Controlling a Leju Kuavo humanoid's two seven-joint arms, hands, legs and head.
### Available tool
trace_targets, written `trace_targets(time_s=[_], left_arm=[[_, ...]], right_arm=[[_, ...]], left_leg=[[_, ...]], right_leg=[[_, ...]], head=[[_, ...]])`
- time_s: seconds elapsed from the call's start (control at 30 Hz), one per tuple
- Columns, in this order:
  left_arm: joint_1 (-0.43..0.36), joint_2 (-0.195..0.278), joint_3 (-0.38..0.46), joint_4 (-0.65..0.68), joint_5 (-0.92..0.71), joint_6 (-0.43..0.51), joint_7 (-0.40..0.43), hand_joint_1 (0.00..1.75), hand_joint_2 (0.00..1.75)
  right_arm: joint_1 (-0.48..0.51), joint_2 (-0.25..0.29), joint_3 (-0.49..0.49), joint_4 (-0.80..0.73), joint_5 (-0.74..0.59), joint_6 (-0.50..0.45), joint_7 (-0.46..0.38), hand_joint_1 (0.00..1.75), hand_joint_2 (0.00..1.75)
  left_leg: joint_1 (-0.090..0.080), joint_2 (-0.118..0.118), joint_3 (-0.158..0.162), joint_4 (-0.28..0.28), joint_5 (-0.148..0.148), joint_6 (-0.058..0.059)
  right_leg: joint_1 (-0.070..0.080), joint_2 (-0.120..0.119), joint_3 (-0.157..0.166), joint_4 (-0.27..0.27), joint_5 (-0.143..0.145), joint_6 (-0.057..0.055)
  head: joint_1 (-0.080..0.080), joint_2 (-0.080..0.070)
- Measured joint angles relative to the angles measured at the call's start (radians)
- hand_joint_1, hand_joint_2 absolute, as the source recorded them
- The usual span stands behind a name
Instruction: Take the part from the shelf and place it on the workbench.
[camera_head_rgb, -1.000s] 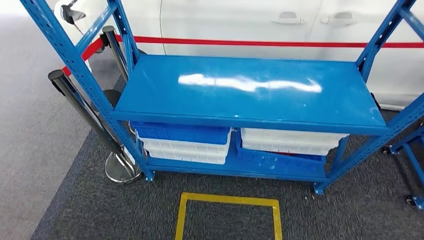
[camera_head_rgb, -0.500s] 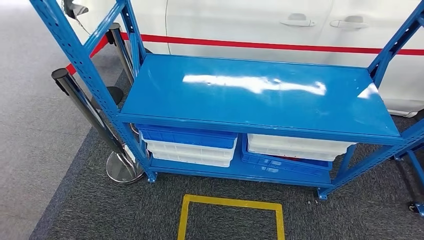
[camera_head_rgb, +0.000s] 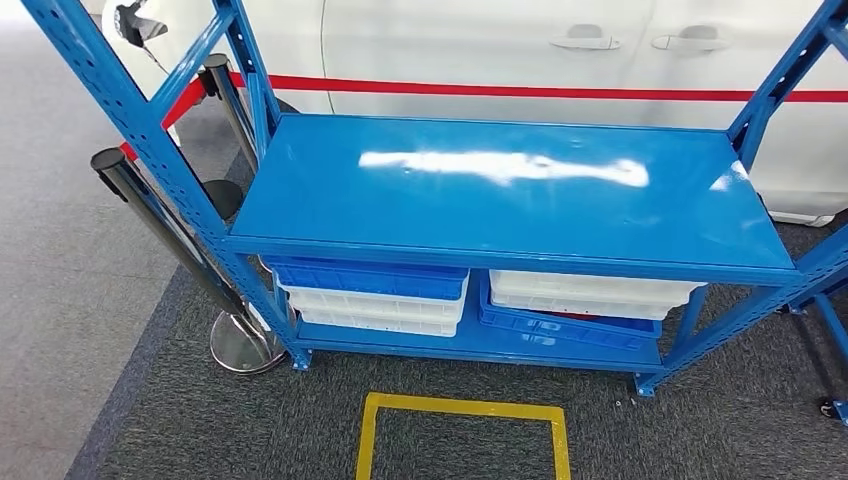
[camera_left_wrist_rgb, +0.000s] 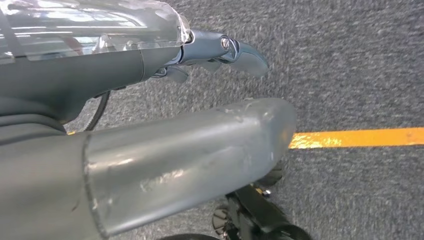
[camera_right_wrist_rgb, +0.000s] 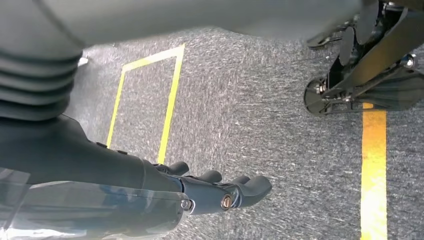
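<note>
One blue metal shelf (camera_head_rgb: 500, 190) stands ahead; its upper board carries nothing but a glare. On the lower board sit two stacks of shallow bins: at left one blue bin (camera_head_rgb: 368, 277) over two white bins (camera_head_rgb: 375, 308), at right two white bins (camera_head_rgb: 590, 290) over one tilted blue bin (camera_head_rgb: 560, 326). Their contents are hidden; I cannot tell where the part is. Two black stanchions (camera_head_rgb: 165, 230) stand left. One yellow floor square (camera_head_rgb: 462, 405) lies near. The left hand (camera_left_wrist_rgb: 220, 50) and right hand (camera_right_wrist_rgb: 220, 192) hang over carpet, fingers loose, holding nothing.

Car workshop; blue shelf (camera_head_rgb: 510, 190); white car (camera_head_rgb: 520, 45).
</note>
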Motion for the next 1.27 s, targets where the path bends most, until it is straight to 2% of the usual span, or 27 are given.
trace_targets(time_s=[0.03, 0.07, 0.1, 0.13, 0.17, 0.27, 0.4, 0.53, 0.7, 1.03, 1.07, 1.17, 1.2, 1.27], left_arm=[[0.0, -0.002, 0.0, -0.001, 0.0, 0.002, 0.001, 0.0, 0.0], [-0.001, -0.004, 0.0, -0.001, 0.0, 0.005, 0.002, 0.0, 0.0], [-0.001, -0.004, 0.001, -0.001, 0.0, 0.008, 0.003, 0.0, 0.0], [-0.001, -0.005, 0.001, -0.001, 0.0, 0.01, 0.003, 0.0, 0.0], [-0.001, -0.005, 0.001, -0.001, -0.001, 0.013, 0.003, 0.0, 0.44], [-0.002, -0.005, 0.002, -0.001, -0.007, 0.022, 0.006, 0.0, 1.75], [-0.004, -0.005, 0.002, -0.003, -0.025, 0.063, 0.026, 0.0, 1.75], [-0.007, -0.005, 0.002, -0.005, -0.032, 0.077, 0.035, 0.0, 1.75], [-0.007, -0.005, -0.013, -0.009, -0.017, 0.079, 0.043, 0.0, 1.75], [0.017, 0.003, -0.178, -0.029, 0.168, 0.067, 0.09, 0.0, 1.75], [0.02, 0.005, -0.196, -0.031, 0.187, 0.065, 0.095, 0.0, 1.75], [0.029, 0.008, -0.254, -0.037, 0.246, 0.063, 0.11, 0.0, 0.44], [0.032, 0.01, -0.273, -0.039, 0.266, 0.062, 0.115, 0.0, 0.0], [0.036, 0.012, -0.301, -0.042, 0.294, 0.061, 0.122, 0.0, 0.0]], right_arm=[[-0.001, -0.001, -0.002, -0.001, -0.003, -0.006, 0.004, 0.0, 1.75], [-0.002, -0.001, -0.005, -0.002, -0.006, -0.011, 0.006, 0.0, 1.31], [-0.003, -0.001, -0.008, -0.003, -0.01, -0.015, 0.007, 0.0, 0.87], [-0.004, -0.001, -0.011, -0.003, -0.012, -0.018, 0.007, 0.0, 0.44], [-0.004, 0.0, -0.014, -0.004, -0.013, -0.02, 0.007, 0.0, 0.0], [-0.006, 0.001, -0.017, -0.004, -0.011, -0.022, 0.007, 0.0, 0.0], [-0.008, 0.001, -0.02, -0.004, -0.003, -0.027, 0.007, 0.0, 0.0], [-0.009, 0.003, -0.022, -0.004, 0.001, -0.029, 0.007, 0.0, 1.75], [-0.008, 0.003, -0.011, -0.005, -0.003, -0.034, 0.02, 0.0, 1.75], [0.009, -0.019, 0.148, -0.023, -0.176, -0.014, 0.025, 0.0, 1.75], [0.012, -0.023, 0.166, -0.025, -0.194, -0.012, 0.025, 0.0, 1.31], [0.02, -0.034, 0.224, -0.031, -0.251, -0.003, 0.025, 0.0, 0.0], [0.023, -0.037, 0.242, -0.033, -0.269, -0.001, 0.025, 0.0, 0.0], [0.027, -0.042, 0.27, -0.036, -0.297, 0.003, 0.025, 0.0, 0.0]], left_leg=[[0.002, -0.003, 0.013, -0.03, 0.007, 0.002], [0.002, -0.006, 0.015, -0.036, 0.003, 0.007], [0.0, -0.008, 0.015, -0.036, 0.007, 0.017], [-0.002, -0.007, 0.015, -0.036, 0.005, 0.018], [-0.004, -0.007, 0.015, -0.036, 0.006, 0.02], [-0.009, -0.008, 0.015, -0.036, 0.005, 0.027], [-0.012, -0.007, 0.015, -0.035, 0.005, 0.031], [-0.014, -0.007, 0.015, -0.035, 0.004, 0.032], [-0.015, -0.007, 0.016, -0.036, 0.005, 0.032], [-0.014, -0.007, 0.018, -0.04, 0.005, 0.031], [-0.014, -0.007, 0.018, -0.04, 0.005, 0.031], [-0.014, -0.007, 0.019, -0.04, 0.005, 0.031], [-0.014, -0.007, 0.018, -0.04, 0.005, 0.031], [-0.014, -0.007, 0.018, -0.04, 0.005, 0.031]], right_leg=[[0.004, 0.001, -0.002, 0.006, -0.004, 0.0], [0.008, 0.002, -0.004, 0.009, -0.006, 0.0], [0.009, 0.003, -0.005, 0.009, -0.006, 0.0], [0.008, 0.004, -0.004, 0.006, -0.003, 0.001], [0.006, 0.004, -0.003, 0.004, -0.002, 0.003], [0.002, 0.005, -0.001, -0.001, 0.001, 0.009], [-0.001, 0.005, 0.0, -0.004, 0.002, 0.022], [-0.001, 0.004, 0.0, -0.005, 0.002, 0.025], [0.0, 0.004, 0.0, -0.004, 0.002, 0.025], [0.001, 0.005, 0.0, -0.004, 0.001, 0.025], [0.001, 0.005, 0.0, -0.004, 0.001, 0.025], [0.001, 0.004, 0.0, -0.004, 0.001, 0.025], [0.001, 0.005, 0.0, -0.004, 0.001, 0.025], [0.001, 0.005, 0.0, -0.004, 0.001, 0.025]], head=[[0.001, 0.0], [0.003, 0.0], [0.007, 0.0], [0.011, 0.0], [0.012, 0.0], [0.012, 0.0], [0.012, 0.0], [0.011, 0.0], [0.011, 0.0], [0.011, 0.0], [0.011, 0.0], [0.011, 0.0], [0.011, 0.0], [0.011, 0.0]])
